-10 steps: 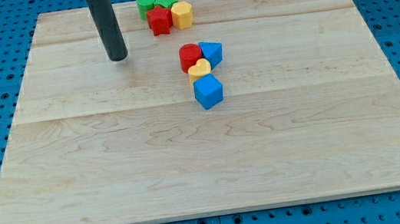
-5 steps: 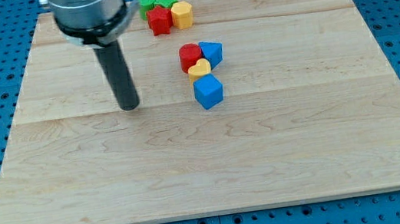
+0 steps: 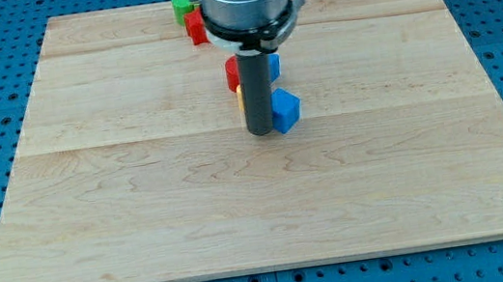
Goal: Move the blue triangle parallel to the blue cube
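Camera view: the blue triangle (image 3: 273,62) is mostly hidden behind my rod, so I cannot tell which way it points. The blue cube (image 3: 285,110) sits just below it, touching my tip (image 3: 259,131) on the view's right. No jaws here.

rod hides most of blue triangle (image 3: 273,62) | yellow block (image 3: 239,94) a sliver | arm cut at top

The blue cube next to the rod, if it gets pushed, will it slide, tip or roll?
The blue cube would probably slide, not roll: it shows flat faces and sits flat on the smooth wooden board. It looks squat, so tipping seems unlikely. My tip is at its left edge, so an off-centre push may turn it.
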### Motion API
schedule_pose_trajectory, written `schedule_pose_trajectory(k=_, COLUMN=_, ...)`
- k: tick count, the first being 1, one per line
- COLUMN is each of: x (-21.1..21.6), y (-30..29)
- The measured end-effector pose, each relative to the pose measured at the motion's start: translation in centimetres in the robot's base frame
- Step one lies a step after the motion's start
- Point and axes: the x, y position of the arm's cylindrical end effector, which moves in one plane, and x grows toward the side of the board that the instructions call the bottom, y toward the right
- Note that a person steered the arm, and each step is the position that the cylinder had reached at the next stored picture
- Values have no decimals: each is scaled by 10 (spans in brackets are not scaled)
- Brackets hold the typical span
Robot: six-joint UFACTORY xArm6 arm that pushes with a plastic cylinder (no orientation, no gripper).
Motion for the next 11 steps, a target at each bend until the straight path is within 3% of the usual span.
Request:
schedule_pose_trajectory(k=6, x=-25, y=71)
schedule_pose_trajectory(k=8, x=-65, y=35)
schedule_pose_trajectory(k=10, x=-77, y=-38)
schedule_pose_trajectory(k=11, x=-105, y=-41)
